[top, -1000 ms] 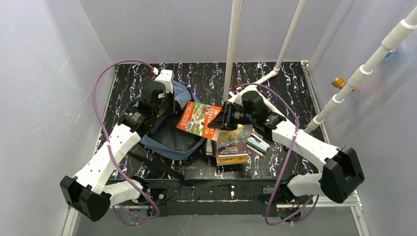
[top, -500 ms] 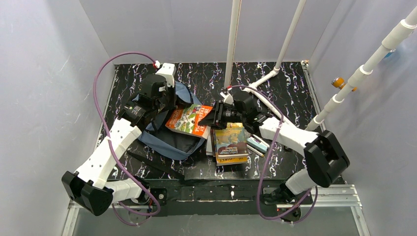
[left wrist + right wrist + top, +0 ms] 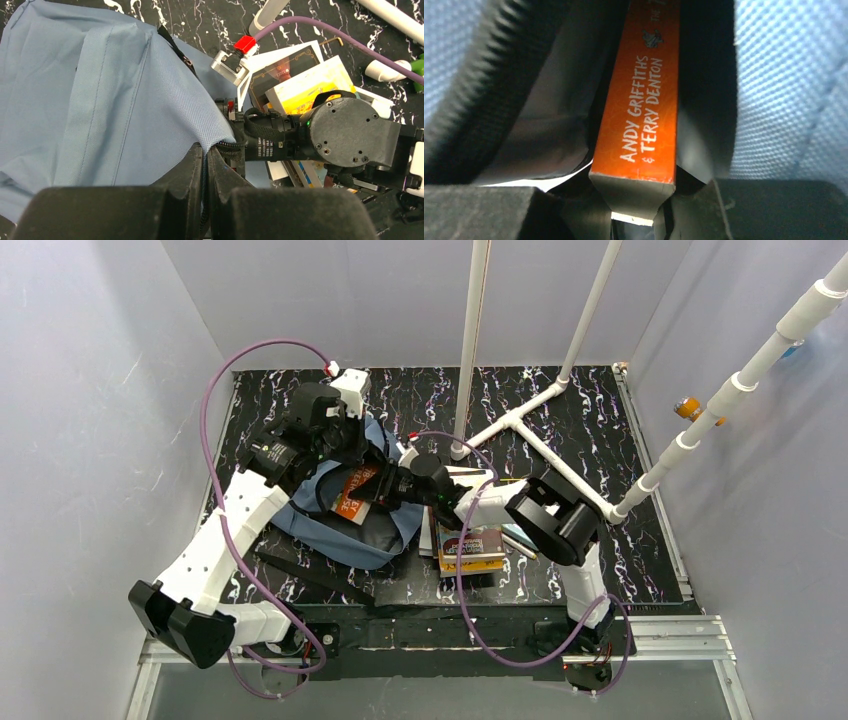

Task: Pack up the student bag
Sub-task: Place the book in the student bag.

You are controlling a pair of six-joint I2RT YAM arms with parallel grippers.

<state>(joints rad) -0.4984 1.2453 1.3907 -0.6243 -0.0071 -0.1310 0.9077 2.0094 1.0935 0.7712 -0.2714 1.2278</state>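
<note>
The slate-blue student bag (image 3: 325, 515) lies at the left of the table, also in the left wrist view (image 3: 90, 95). My left gripper (image 3: 205, 150) is shut on the bag's zipper edge and holds the opening up. My right gripper (image 3: 385, 485) is shut on an orange book (image 3: 358, 487) that is partly inside the bag's opening. In the right wrist view the book's orange spine (image 3: 644, 100) reads "Andy Griffiths & Terry Denton", between the dark zipper edge and the blue fabric (image 3: 784, 85).
A stack of books (image 3: 470, 545) lies right of the bag, with small items beside it (image 3: 520, 540). White pipes (image 3: 545, 445) cross the back right of the table. A dark strap (image 3: 310, 575) trails toward the front edge.
My right gripper has carried the orange book leftward from above the book stack into the bag's opening. My left gripper has shifted slightly up and back with the bag's edge.
</note>
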